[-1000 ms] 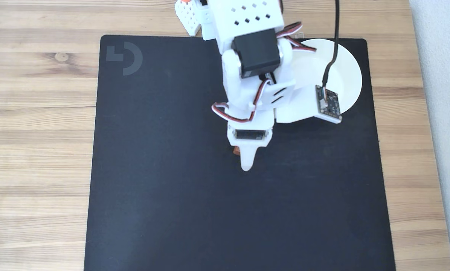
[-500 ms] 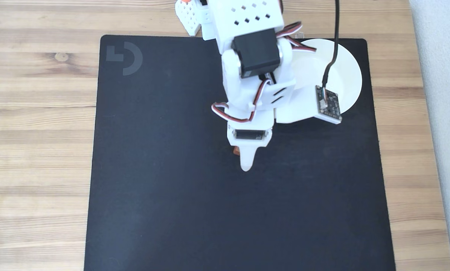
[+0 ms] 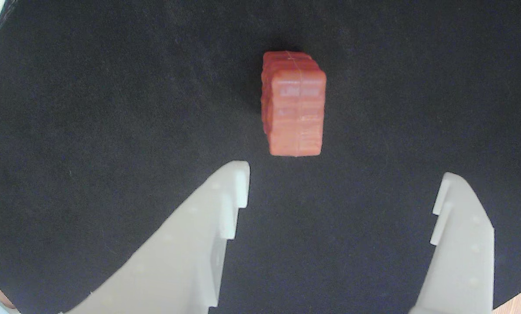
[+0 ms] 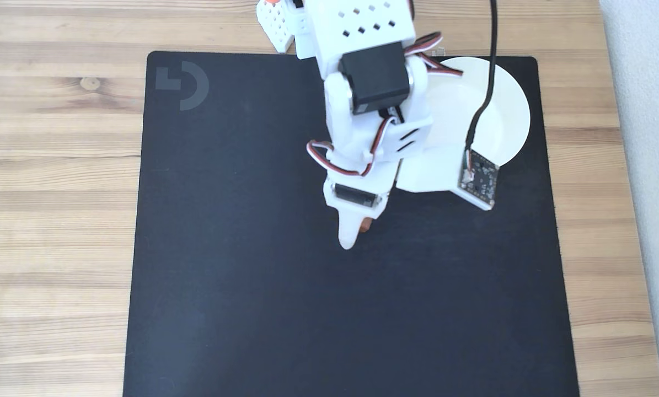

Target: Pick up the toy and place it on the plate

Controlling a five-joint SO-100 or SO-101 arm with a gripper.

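The toy (image 3: 294, 104) is a small reddish-brown brick-shaped block lying on the black mat. In the wrist view it sits just beyond my gripper (image 3: 343, 174), slightly left of the gap's middle. The two white fingers stand wide apart with nothing between them, so the gripper is open. In the fixed view the arm covers most of the toy (image 4: 366, 224), leaving a sliver to the right of the gripper (image 4: 357, 234). The white plate (image 4: 508, 105) rests at the mat's far right corner, partly behind the arm.
A large black mat (image 4: 252, 286) covers the wooden table (image 4: 53, 165). The arm's base (image 4: 357, 27) stands at the top edge of the fixed view. A camera board and its black cable (image 4: 477, 179) hang over the plate's near rim. A grey strip (image 4: 649, 165) runs down the right side.
The gripper has swung a little to the left and turned. The toy's visible sliver, earlier left of the finger, now shows on its right.
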